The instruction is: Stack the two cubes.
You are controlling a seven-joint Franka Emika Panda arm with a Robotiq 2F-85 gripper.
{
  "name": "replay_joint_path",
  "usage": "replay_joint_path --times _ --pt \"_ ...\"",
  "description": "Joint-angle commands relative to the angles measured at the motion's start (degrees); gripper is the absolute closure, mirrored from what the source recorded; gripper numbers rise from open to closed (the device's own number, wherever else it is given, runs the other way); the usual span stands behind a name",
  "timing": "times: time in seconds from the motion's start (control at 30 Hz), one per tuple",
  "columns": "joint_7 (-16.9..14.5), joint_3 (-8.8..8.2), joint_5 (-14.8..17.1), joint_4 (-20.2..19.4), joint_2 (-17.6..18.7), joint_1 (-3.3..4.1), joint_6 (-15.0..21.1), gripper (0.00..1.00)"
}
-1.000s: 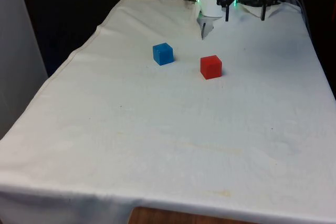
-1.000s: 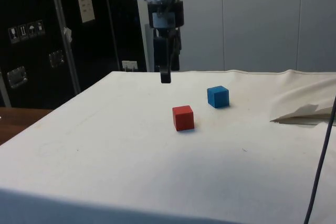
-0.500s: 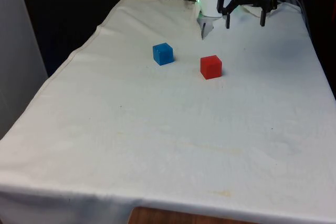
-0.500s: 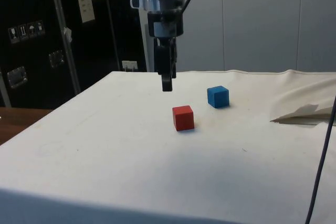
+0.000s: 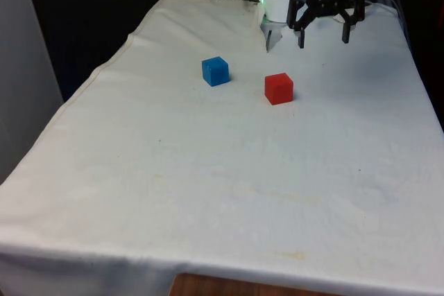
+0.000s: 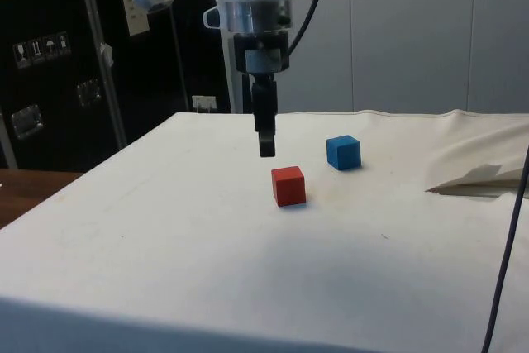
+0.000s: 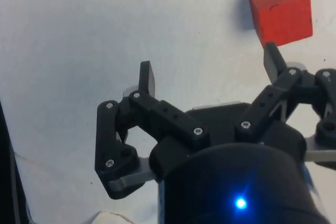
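No readable text, label or number on anything.

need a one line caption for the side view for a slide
Open gripper hangs above the white cloth just short of the red cube, with the blue cube sitting apart behind it.

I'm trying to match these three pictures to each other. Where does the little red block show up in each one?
Front view: the red cube sits on the cloth just to the front view's right of the blue cube.
Side view: the red cube lies nearer the camera than the blue cube.
Wrist view: the red cube lies beyond one fingertip.
Shared landmark: the open hand hovering near it.
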Motion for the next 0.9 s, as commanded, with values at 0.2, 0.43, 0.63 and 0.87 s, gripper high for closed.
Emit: replay_joint_path --times 0.2,0.43,0.63,0.87 --pt "-2.7 -0.69 0.5 -1.0 0.6 -0.34 2.3 0.00" --pt "-6.2 -2.41 0.7 -2.3 0.9 -0.46 4.6 0.00" --pt "-9.1 -3.72 0.7 -2.9 1.8 -0.46 6.9 0.00" --pt "-11.7 -4.87 0.7 -3.2 3.3 -0.46 8.3 0.00"
